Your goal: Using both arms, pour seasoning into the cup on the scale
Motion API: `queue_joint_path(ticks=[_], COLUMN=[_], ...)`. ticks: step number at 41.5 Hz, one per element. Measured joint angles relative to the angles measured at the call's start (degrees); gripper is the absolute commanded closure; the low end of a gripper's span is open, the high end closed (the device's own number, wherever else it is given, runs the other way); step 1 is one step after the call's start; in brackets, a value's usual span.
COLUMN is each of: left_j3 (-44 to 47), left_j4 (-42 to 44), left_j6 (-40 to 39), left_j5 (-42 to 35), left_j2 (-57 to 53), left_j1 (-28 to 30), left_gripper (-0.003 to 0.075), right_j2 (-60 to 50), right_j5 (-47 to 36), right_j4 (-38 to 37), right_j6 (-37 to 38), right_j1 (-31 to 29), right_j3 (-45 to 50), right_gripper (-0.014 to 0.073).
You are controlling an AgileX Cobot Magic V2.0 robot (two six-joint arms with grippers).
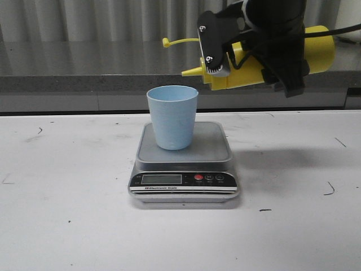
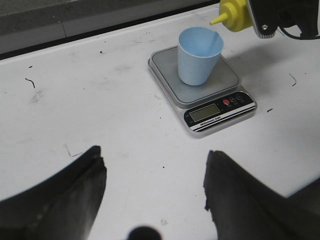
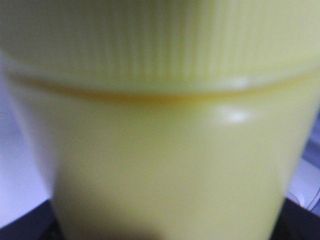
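The light blue cup stands upright on the scale at the table's middle; both show in the left wrist view, cup, scale. My right gripper is shut on the yellow seasoning bottle, held nearly horizontal above and right of the cup, nozzle pointing left just past the cup's far right rim. The bottle fills the right wrist view. My left gripper is open and empty over bare table, near side and left of the scale; it is out of the front view.
The bottle's cap strap sticks out to the left. A dark grey ledge runs along the table's far edge. The white table has small dark scuffs.
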Motion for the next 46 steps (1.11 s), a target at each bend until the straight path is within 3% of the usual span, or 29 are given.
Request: queue_joint_path(ticks=[13, 26, 36, 46], left_j3=[0.0, 0.0, 0.0, 0.0], left_j4=[0.0, 0.0, 0.0, 0.0], left_j6=[0.0, 0.0, 0.0, 0.0], left_j5=[0.0, 0.0, 0.0, 0.0], left_j2=[0.0, 0.0, 0.0, 0.0], left_j1=[0.0, 0.0, 0.0, 0.0], left_gripper=[0.0292, 0.0292, 0.0292, 0.0292], right_j2=[-3.2, -19.7, -31.0, -31.6], right_j5=[-1.1, -7.5, -25.7, -54.3], right_j4=[0.6, 15.4, 18.5, 18.0], right_j6=[19.5, 27.2, 37.6, 41.6], right_j1=[-0.6, -8.1, -17.3, -27.2], right_j3=[0.0, 4.0, 20.0, 38.4], right_gripper=[0.0285, 0.0285, 0.0285, 0.0285])
